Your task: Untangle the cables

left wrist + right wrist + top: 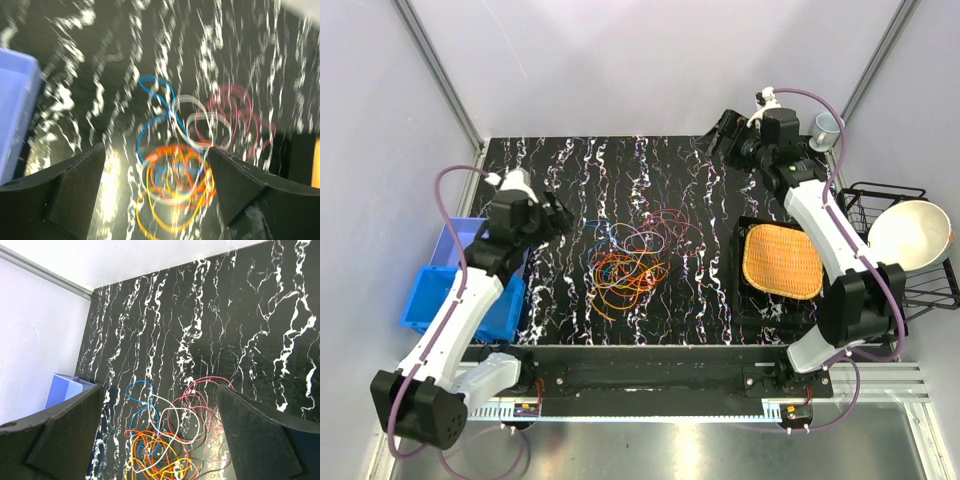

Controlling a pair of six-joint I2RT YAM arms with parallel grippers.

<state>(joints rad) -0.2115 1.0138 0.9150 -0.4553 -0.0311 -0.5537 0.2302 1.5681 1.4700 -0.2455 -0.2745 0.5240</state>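
The cables (635,260) lie in a loose tangle of orange, yellow, blue, white and pink loops in the middle of the black marbled table (620,170). My left gripper (558,218) is open and empty, hovering left of the tangle; its blurred wrist view shows the cables (185,170) between and beyond the fingers (65,190). My right gripper (720,135) is open and empty at the far right of the table, well away from the tangle; the cables (170,440) show far below its fingers (255,435).
A blue bin (465,290) stands at the table's left edge. A woven orange mat (780,262) lies on a black tray at the right. A wire rack with a white bowl (910,235) stands further right, and a cup (826,127) behind.
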